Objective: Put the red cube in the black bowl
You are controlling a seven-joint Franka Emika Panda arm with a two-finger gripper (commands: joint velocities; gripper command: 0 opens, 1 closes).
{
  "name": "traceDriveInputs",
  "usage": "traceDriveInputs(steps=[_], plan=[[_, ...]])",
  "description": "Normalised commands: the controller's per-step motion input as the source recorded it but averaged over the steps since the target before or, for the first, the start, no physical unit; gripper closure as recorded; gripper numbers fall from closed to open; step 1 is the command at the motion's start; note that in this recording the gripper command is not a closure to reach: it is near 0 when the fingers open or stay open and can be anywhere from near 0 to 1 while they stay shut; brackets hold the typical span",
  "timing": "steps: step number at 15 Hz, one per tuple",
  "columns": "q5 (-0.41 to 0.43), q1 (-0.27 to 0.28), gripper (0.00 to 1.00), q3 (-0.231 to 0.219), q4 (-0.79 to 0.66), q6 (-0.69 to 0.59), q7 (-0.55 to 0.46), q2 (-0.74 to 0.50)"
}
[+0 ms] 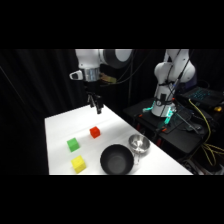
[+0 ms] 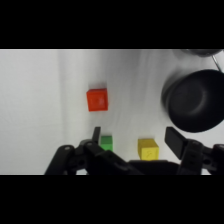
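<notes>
Above the worktop, the open end effector is hovering; it should be centring over the red cube, fingers straddling opposite faces.

- Green cube on white bench, near left edge.
- Yellow cube just in front of green one, apart from it.
- Shiny metal bowl toward right edge.
- Cables beyond, on right.

Dark room, black backdrop behind a brightly lit white counter. At right, a black stand with teal-lit gear. Yellow cables trailing beside it.
</notes>
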Motion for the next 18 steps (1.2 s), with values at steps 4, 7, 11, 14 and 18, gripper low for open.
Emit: traceDriveInputs(steps=[4,7,11,14,18], plan=[[0.074,-0.131,0.0,-0.026,0.3,0.11,-0.53,0.25],[0.159,-0.116,0.0,0.025,0.27,0.15,-0.42,0.3],[0.219,-0.136,0.0,0.078,0.21,0.23,-0.28,0.31],[0.212,-0.165,0.0,0.122,0.15,0.23,-0.23,0.25],[0.153,-0.148,0.0,0.13,0.1,0.2,-0.19,0.17]])
